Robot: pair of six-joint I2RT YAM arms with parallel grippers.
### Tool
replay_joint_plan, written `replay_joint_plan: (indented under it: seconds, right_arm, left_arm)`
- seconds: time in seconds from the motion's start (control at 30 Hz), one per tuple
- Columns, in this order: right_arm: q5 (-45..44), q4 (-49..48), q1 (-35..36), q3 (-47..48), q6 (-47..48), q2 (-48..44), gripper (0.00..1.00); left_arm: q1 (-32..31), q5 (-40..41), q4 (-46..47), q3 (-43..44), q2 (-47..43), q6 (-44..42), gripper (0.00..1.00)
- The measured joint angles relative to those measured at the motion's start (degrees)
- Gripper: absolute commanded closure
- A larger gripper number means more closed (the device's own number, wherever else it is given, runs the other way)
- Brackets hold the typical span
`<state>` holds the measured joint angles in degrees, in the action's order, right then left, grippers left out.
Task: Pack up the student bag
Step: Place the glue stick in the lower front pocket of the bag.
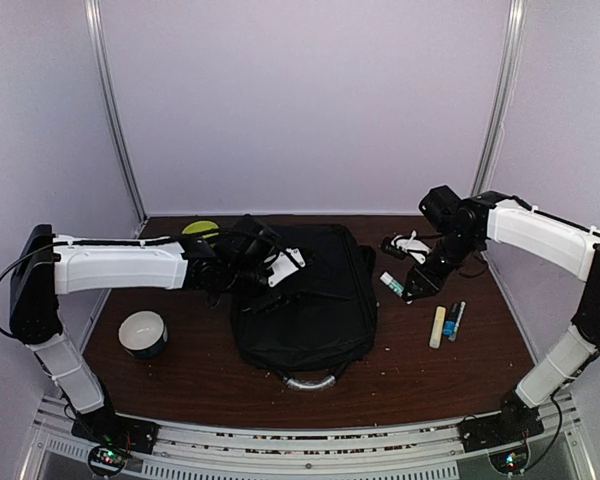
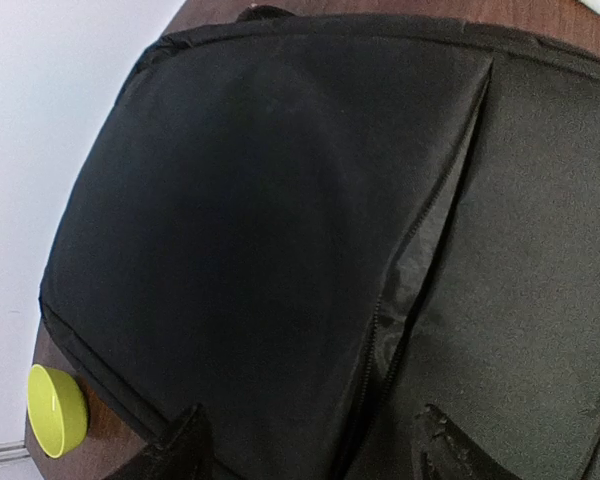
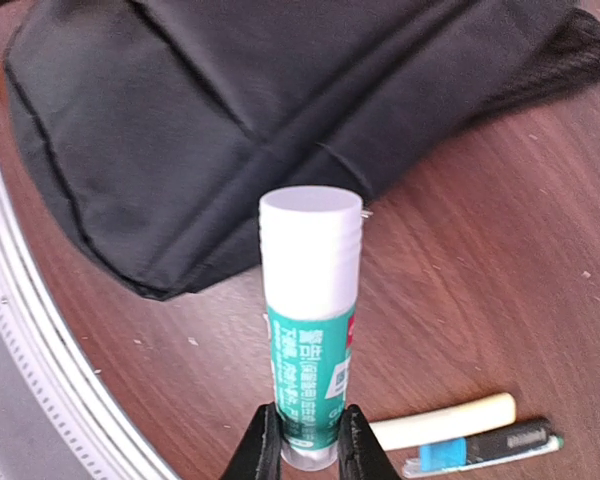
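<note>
While the zipper seam [image 2: 410, 270] is what would need parting before anything goes in, the left wrist view shows the left end effector [image 2: 312, 430] released, its fingers spread just above the student bag [image 2: 260, 220] and straddling that seam. From the right wrist, the right end effector [image 3: 308, 425] is clenched on the base of a glue stick [image 3: 310, 300], cap pointing away, with the bag just ahead, probably ready for loading. From above, the bag lies flat on the surface [image 1: 420, 370] between both end effectors.
</note>
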<state>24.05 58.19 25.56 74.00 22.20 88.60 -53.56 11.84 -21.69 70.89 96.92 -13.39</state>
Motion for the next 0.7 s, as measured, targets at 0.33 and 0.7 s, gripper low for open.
replay_joint_plan:
  seconds: [0.33,0.7]
  right_arm:
    - [10.36,-0.07,2.64,0.0,-1.88,0.31,0.92]
    - [17.46,-0.15,4.48,2.95,-4.74,4.31,0.91]
  left_arm:
    - [0.5,1.46,-0.7,1.36,4.81,-1.31,0.5]
    - [0.61,4.81,0.2,2.8,7.26,-0.85,0.98]
